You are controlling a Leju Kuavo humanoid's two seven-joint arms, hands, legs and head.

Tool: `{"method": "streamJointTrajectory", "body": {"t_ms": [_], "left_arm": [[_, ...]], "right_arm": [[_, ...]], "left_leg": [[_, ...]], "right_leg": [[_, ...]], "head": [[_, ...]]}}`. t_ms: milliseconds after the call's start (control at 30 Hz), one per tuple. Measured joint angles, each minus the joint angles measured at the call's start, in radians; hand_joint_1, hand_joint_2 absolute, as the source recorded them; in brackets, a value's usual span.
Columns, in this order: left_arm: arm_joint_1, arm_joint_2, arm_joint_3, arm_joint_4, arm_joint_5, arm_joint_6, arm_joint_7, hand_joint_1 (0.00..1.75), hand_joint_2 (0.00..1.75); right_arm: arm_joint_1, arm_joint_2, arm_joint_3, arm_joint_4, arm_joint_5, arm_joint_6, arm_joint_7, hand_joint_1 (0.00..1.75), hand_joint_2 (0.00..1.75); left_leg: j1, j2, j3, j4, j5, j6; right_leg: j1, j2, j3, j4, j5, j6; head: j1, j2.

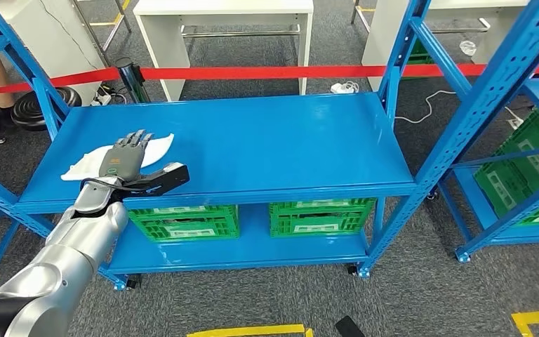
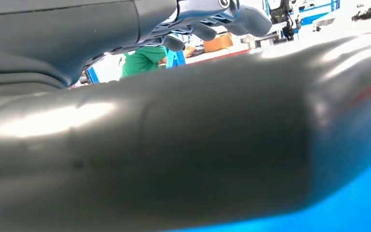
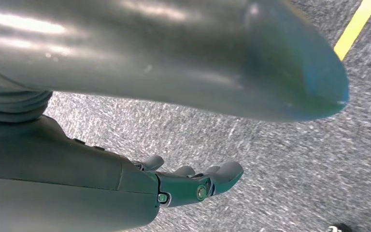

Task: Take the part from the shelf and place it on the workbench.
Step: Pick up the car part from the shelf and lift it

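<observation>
Two green slatted plastic crates (image 1: 182, 222) (image 1: 321, 216) sit side by side at six o'clock, another green crate (image 1: 526, 165) at three. A red barrier tape (image 1: 267, 71) runs across at twelve o'clock, before a white table (image 1: 224, 8).

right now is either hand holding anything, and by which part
No: the left hand is open above the middle of the white part on the shelf. The right hand holds nothing.

The left arm (image 1: 77, 239) is showing smooth silver shells with rounded segments. The left robot hand (image 1: 128, 156) is wearing a dark grey back plate with a small orange marking and darker fingers. The right robot hand (image 3: 193, 181) is showing grey fingers with round silver screws.
</observation>
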Motion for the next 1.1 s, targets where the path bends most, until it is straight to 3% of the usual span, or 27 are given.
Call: {"method": "streamJointTrajectory", "body": {"t_ms": [67,167,200,233,333,367,400,467,533,567,667,867,1100], "left_arm": [[0.0,0.0,0.0,0.0,0.001,-0.001,0.001,0.0,0.0],[0.001,0.002,0.0,-0.001,0.001,-0.001,0.005,0.0,0.0],[-0.001,0.003,0.0,-0.002,0.002,-0.001,0.005,0.0,0.0],[-0.002,0.003,0.0,-0.002,0.002,-0.001,0.006,0.0,0.0],[0.004,0.002,0.0,-0.001,0.002,0.005,0.005,0.0,0.0],[0.007,0.002,0.0,0.0,-0.001,0.007,0.004,0.0,0.0],[0.009,0.002,0.0,0.0,-0.006,0.009,0.002,0.0,0.0],[0.01,0.002,0.0,0.001,-0.018,0.009,-0.003,0.0,0.87],[0.009,0.001,0.0,0.002,-0.03,0.009,-0.008,0.0,1.75],[0.008,0.001,0.0,0.002,-0.035,0.009,-0.009,0.0,1.75],[0.007,0.001,-0.001,0.003,-0.048,0.01,-0.013,0.0,1.75],[0.005,-0.002,-0.003,0.008,-0.057,0.003,-0.017,0.0,1.75],[0.001,-0.006,-0.007,0.014,-0.071,-0.025,-0.044,0.0,1.75]], "right_arm": [[-0.001,0.0,0.0,0.0,0.002,0.0,0.0,0.0,0.0],[-0.001,0.0,0.0,0.0,0.005,0.001,0.0,0.0,0.0],[-0.002,0.0,0.0,0.0,0.005,0.001,0.0,0.0,0.0],[-0.002,0.0,0.0,0.0,0.006,0.001,0.0,0.0,0.0],[-0.003,0.0,0.0,0.0,0.009,0.002,0.0,0.0,0.0],[-0.002,0.0,0.0,0.0,0.011,0.002,0.0,0.0,0.0],[-0.001,0.0,0.0,0.0,0.012,0.003,0.0,0.0,0.0],[-0.002,-0.001,-0.001,0.0,0.014,0.003,0.0,0.0,0.0],[-0.003,-0.002,-0.001,0.0,0.015,0.003,0.0,0.0,0.0],[-0.003,-0.002,-0.002,0.0,0.015,0.003,0.001,0.0,0.0],[-0.004,-0.002,-0.004,0.0,0.015,0.002,0.001,0.0,0.0],[-0.004,-0.002,-0.006,0.0,0.015,0.002,0.0,0.0,0.0],[-0.004,-0.002,-0.009,0.0,0.012,-0.001,-0.001,0.0,0.0]], "left_leg": [[-0.003,-0.001,0.027,-0.052,0.002,0.012],[-0.004,-0.001,0.031,-0.057,-0.004,0.039],[-0.002,-0.001,0.033,-0.059,-0.005,0.047],[-0.001,-0.001,0.036,-0.061,-0.006,0.053],[-0.008,-0.001,0.041,-0.059,-0.013,0.065],[-0.011,-0.002,0.043,-0.058,-0.016,0.067],[-0.015,-0.002,0.045,-0.057,-0.019,0.069],[-0.019,-0.003,0.054,-0.056,-0.025,0.069],[-0.025,-0.004,0.058,-0.053,-0.031,0.065],[-0.027,-0.004,0.058,-0.053,-0.033,0.064],[-0.028,-0.004,0.059,-0.055,-0.034,0.061],[-0.027,-0.001,0.065,-0.064,-0.031,0.054],[-0.025,-0.001,0.065,-0.066,-0.029,0.051]], "right_leg": [[0.003,0.001,0.001,-0.002,-0.004,0.013],[0.002,-0.001,0.001,-0.003,-0.011,0.03],[0.002,-0.002,-0.008,0.019,-0.023,0.034],[0.003,-0.003,-0.03,0.062,-0.044,0.036],[0.01,-0.003,-0.14,0.254,-0.109,0.033],[0.013,-0.003,-0.163,0.28,-0.104,0.03],[0.016,-0.003,-0.166,0.266,-0.08,0.025],[0.024,-0.003,-0.121,0.143,0.0,0.009],[0.031,-0.004,-0.071,0.03,0.043,-0.005],[0.033,-0.004,-0.06,0.005,0.047,-0.005],[0.034,-0.001,-0.055,-0.001,0.046,0.001],[0.035,0.002,-0.054,-0.001,0.046,-0.007],[0.035,0.001,-0.054,-0.001,0.046,-0.009]], "head": [[0.0,0.0],[0.002,0.0],[0.003,0.0],[0.004,0.0],[0.006,0.0],[0.006,0.0],[0.006,0.0],[0.006,0.0],[0.005,0.0],[0.005,0.0],[0.005,0.0],[0.005,0.0],[0.005,0.0]]}}
